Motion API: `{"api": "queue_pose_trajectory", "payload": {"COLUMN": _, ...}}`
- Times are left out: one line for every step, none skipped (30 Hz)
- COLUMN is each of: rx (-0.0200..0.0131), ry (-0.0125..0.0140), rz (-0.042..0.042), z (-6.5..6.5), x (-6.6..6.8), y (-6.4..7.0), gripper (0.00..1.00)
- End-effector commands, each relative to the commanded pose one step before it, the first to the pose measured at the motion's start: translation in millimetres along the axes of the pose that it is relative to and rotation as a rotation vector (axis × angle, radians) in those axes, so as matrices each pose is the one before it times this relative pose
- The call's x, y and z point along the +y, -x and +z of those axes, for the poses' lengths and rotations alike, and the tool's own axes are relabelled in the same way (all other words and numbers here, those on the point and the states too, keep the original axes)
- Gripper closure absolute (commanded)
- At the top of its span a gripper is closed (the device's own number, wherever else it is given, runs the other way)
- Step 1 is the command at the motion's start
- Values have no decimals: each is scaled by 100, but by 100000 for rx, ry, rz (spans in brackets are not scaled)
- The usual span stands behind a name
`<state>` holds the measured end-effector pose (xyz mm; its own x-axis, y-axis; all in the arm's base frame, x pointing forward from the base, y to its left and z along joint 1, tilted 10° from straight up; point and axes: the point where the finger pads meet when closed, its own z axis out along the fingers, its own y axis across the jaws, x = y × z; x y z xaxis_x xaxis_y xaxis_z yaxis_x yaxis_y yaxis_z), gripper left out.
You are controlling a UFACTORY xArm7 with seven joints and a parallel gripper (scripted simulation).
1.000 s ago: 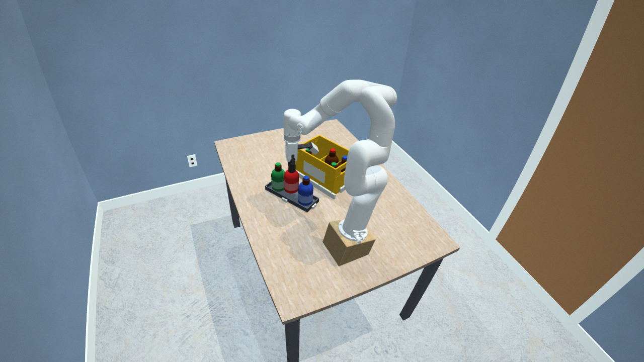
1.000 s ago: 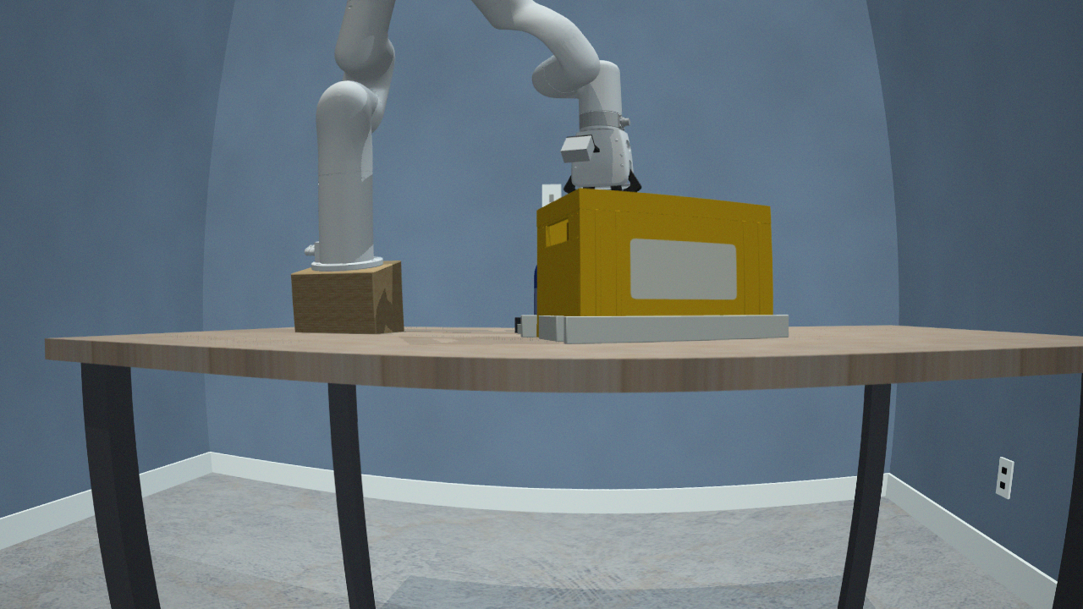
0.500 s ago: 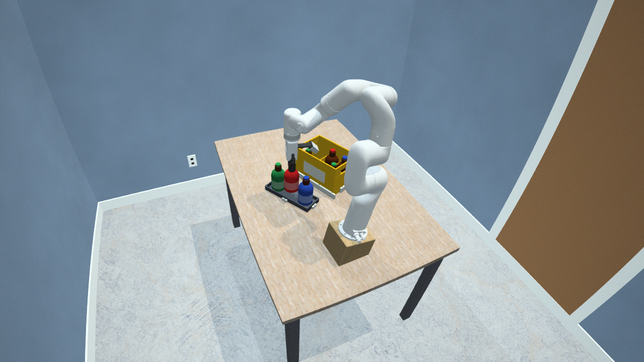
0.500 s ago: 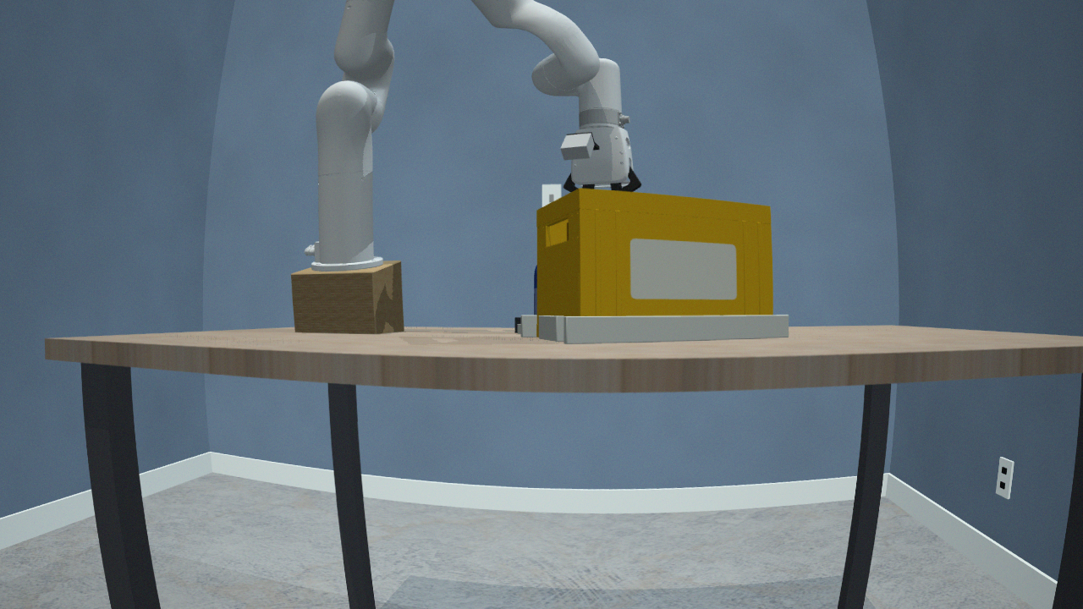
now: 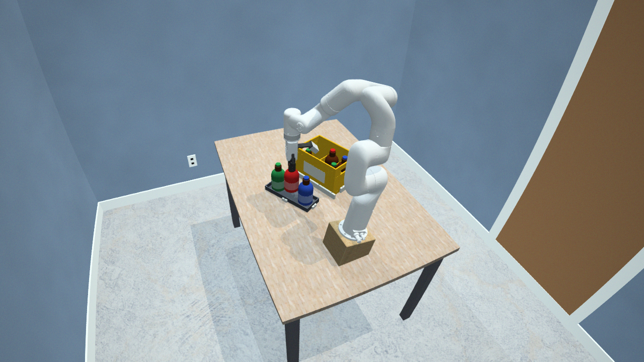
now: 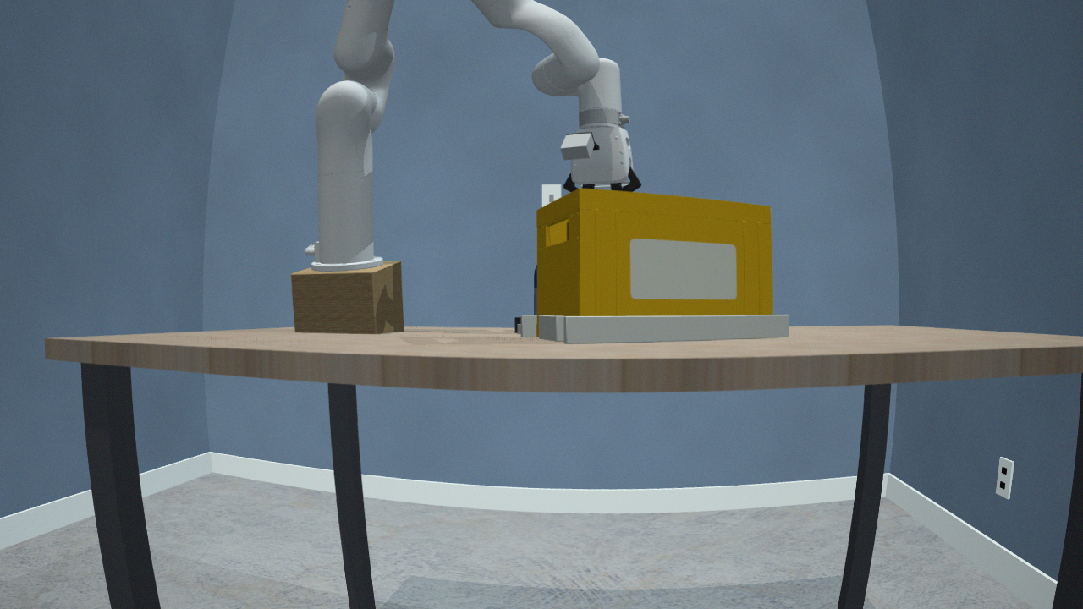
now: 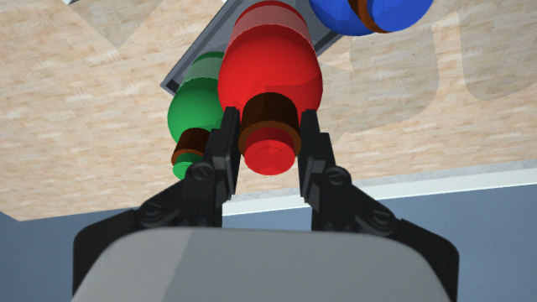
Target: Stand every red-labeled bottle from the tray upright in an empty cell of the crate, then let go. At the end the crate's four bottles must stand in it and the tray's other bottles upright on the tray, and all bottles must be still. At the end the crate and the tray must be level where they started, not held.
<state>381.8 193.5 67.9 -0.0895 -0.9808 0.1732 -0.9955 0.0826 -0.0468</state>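
My gripper is shut on the brown neck of the red-labeled bottle, just under its red cap. The bottle hangs upright over the dark tray, slightly raised, between a green-labeled bottle and a blue-labeled bottle, which both stand on the tray. The yellow crate stands just behind the tray. It holds a red-capped bottle and others with blue and green caps. In the exterior view the crate hides most of the tray and my fingertips.
The crate rests on a grey base. The arm's wooden pedestal stands nearer the table's front. The arm's elbow rises beside the crate's right end. The table edge lies left of the tray.
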Motion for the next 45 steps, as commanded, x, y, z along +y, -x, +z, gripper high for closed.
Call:
{"api": "queue_pose_trajectory", "payload": {"rx": -294, "ry": -420, "rz": -14, "z": -202, "x": -133, "y": 110, "gripper": 100}}
{"api": "queue_pose_trajectory", "payload": {"rx": 0, "ry": 0, "rz": 0, "z": -14, "x": 0, "y": 0, "gripper": 100}}
{"api": "queue_pose_trajectory", "payload": {"rx": 0, "ry": 0, "rz": 0, "z": -18, "x": 0, "y": 0, "gripper": 100}}
{"api": "queue_pose_trajectory", "payload": {"rx": 0, "ry": 0, "rz": 0, "z": -23, "x": 0, "y": 0, "gripper": 100}}
{"api": "queue_pose_trajectory", "payload": {"rx": 0, "ry": 0, "rz": 0, "z": -29, "x": -1, "y": 0, "gripper": 100}}
{"api": "queue_pose_trajectory", "payload": {"rx": 0, "ry": 0, "rz": 0, "z": -35, "x": -1, "y": 0, "gripper": 100}}
{"api": "queue_pose_trajectory", "payload": {"rx": 0, "ry": 0, "rz": 0, "z": -41, "x": -1, "y": 0, "gripper": 100}}
{"api": "queue_pose_trajectory", "payload": {"rx": 0, "ry": 0, "rz": 0, "z": -47, "x": -1, "y": 0, "gripper": 100}}
{"api": "queue_pose_trajectory", "payload": {"rx": 0, "ry": 0, "rz": 0, "z": -53, "x": -1, "y": 0, "gripper": 100}}
{"api": "queue_pose_trajectory", "payload": {"rx": 0, "ry": 0, "rz": 0, "z": 0, "x": 0, "y": 0, "gripper": 100}}
{"api": "queue_pose_trajectory", "payload": {"rx": 0, "ry": 0, "rz": 0, "z": 0, "x": 0, "y": 0, "gripper": 100}}
{"api": "queue_pose_trajectory", "payload": {"rx": 0, "ry": 0, "rz": 0, "z": -60, "x": -1, "y": 0, "gripper": 100}}
{"api": "queue_pose_trajectory", "payload": {"rx": 0, "ry": 0, "rz": 0, "z": -66, "x": -1, "y": 0, "gripper": 100}}
{"api": "queue_pose_trajectory", "payload": {"rx": 0, "ry": 0, "rz": 0, "z": -72, "x": -1, "y": 0, "gripper": 100}}
{"api": "queue_pose_trajectory", "payload": {"rx": 0, "ry": 0, "rz": 0, "z": -78, "x": -1, "y": 0, "gripper": 100}}
{"api": "queue_pose_trajectory", "payload": {"rx": 0, "ry": 0, "rz": 0, "z": -84, "x": -1, "y": 0, "gripper": 100}}
{"api": "queue_pose_trajectory", "payload": {"rx": 0, "ry": 0, "rz": 0, "z": -90, "x": -1, "y": 1, "gripper": 100}}
{"api": "queue_pose_trajectory", "payload": {"rx": 0, "ry": 0, "rz": 0, "z": -95, "x": -1, "y": 1, "gripper": 100}}
{"api": "queue_pose_trajectory", "payload": {"rx": 0, "ry": 0, "rz": 0, "z": -100, "x": -1, "y": 1, "gripper": 100}}
{"api": "queue_pose_trajectory", "payload": {"rx": 1, "ry": 0, "rz": 0, "z": -104, "x": -2, "y": 1, "gripper": 100}}
{"api": "queue_pose_trajectory", "payload": {"rx": 0, "ry": 0, "rz": 0, "z": -108, "x": -2, "y": 1, "gripper": 100}}
{"api": "queue_pose_trajectory", "payload": {"rx": 0, "ry": 0, "rz": 0, "z": -112, "x": -1, "y": 1, "gripper": 100}}
{"api": "queue_pose_trajectory", "payload": {"rx": -1, "ry": 0, "rz": 0, "z": -116, "x": -1, "y": 1, "gripper": 100}}
{"api": "queue_pose_trajectory", "payload": {"rx": 1, "ry": -1, "rz": 0, "z": -118, "x": -2, "y": 1, "gripper": 100}}
{"api": "queue_pose_trajectory", "payload": {"rx": 0, "ry": 0, "rz": 0, "z": -120, "x": -2, "y": 1, "gripper": 100}}
{"api": "queue_pose_trajectory", "payload": {"rx": 0, "ry": 0, "rz": 0, "z": -122, "x": -1, "y": 1, "gripper": 100}}
{"api": "queue_pose_trajectory", "payload": {"rx": 0, "ry": 0, "rz": 0, "z": 0, "x": 0, "y": 0, "gripper": 100}}
{"api": "queue_pose_trajectory", "payload": {"rx": 0, "ry": 0, "rz": 0, "z": 0, "x": 0, "y": 0, "gripper": 100}}
{"api": "queue_pose_trajectory", "payload": {"rx": 0, "ry": 0, "rz": 0, "z": -124, "x": -1, "y": 1, "gripper": 100}}
{"api": "queue_pose_trajectory", "payload": {"rx": 1, "ry": 0, "rz": 0, "z": -124, "x": -2, "y": 1, "gripper": 100}}
{"api": "queue_pose_trajectory", "payload": {"rx": 0, "ry": 0, "rz": 0, "z": -124, "x": -2, "y": 1, "gripper": 100}}
{"api": "queue_pose_trajectory", "payload": {"rx": -1, "ry": 0, "rz": 0, "z": -124, "x": -1, "y": 1, "gripper": 100}}
{"api": "queue_pose_trajectory", "payload": {"rx": 0, "ry": 0, "rz": 0, "z": -123, "x": -2, "y": 1, "gripper": 100}}
{"api": "queue_pose_trajectory", "payload": {"rx": 0, "ry": 0, "rz": 0, "z": -122, "x": -2, "y": 1, "gripper": 100}}
{"api": "queue_pose_trajectory", "payload": {"rx": 0, "ry": 0, "rz": 0, "z": -120, "x": -1, "y": 1, "gripper": 100}}
{"api": "queue_pose_trajectory", "payload": {"rx": -1, "ry": 1, "rz": 0, "z": -118, "x": -1, "y": 1, "gripper": 100}}
{"api": "queue_pose_trajectory", "payload": {"rx": 1, "ry": -1, "rz": 0, "z": -114, "x": -2, "y": 1, "gripper": 100}}
{"api": "queue_pose_trajectory", "payload": {"rx": 0, "ry": 0, "rz": 0, "z": -111, "x": -2, "y": 1, "gripper": 100}}
{"api": "queue_pose_trajectory", "payload": {"rx": 0, "ry": 0, "rz": 0, "z": -107, "x": -1, "y": 1, "gripper": 100}}
{"api": "queue_pose_trajectory", "payload": {"rx": -1, "ry": 0, "rz": 0, "z": -103, "x": -1, "y": 1, "gripper": 100}}
{"api": "queue_pose_trajectory", "payload": {"rx": 0, "ry": 0, "rz": 0, "z": -98, "x": -2, "y": 1, "gripper": 100}}
{"api": "queue_pose_trajectory", "payload": {"rx": 0, "ry": 0, "rz": 0, "z": -94, "x": -1, "y": 1, "gripper": 100}}
{"api": "queue_pose_trajectory", "payload": {"rx": 0, "ry": 0, "rz": 0, "z": -88, "x": -1, "y": 1, "gripper": 100}}
{"api": "queue_pose_trajectory", "payload": {"rx": 0, "ry": 0, "rz": 0, "z": 0, "x": 0, "y": 0, "gripper": 100}}
{"api": "queue_pose_trajectory", "payload": {"rx": 0, "ry": 0, "rz": 0, "z": 0, "x": 0, "y": 0, "gripper": 100}}
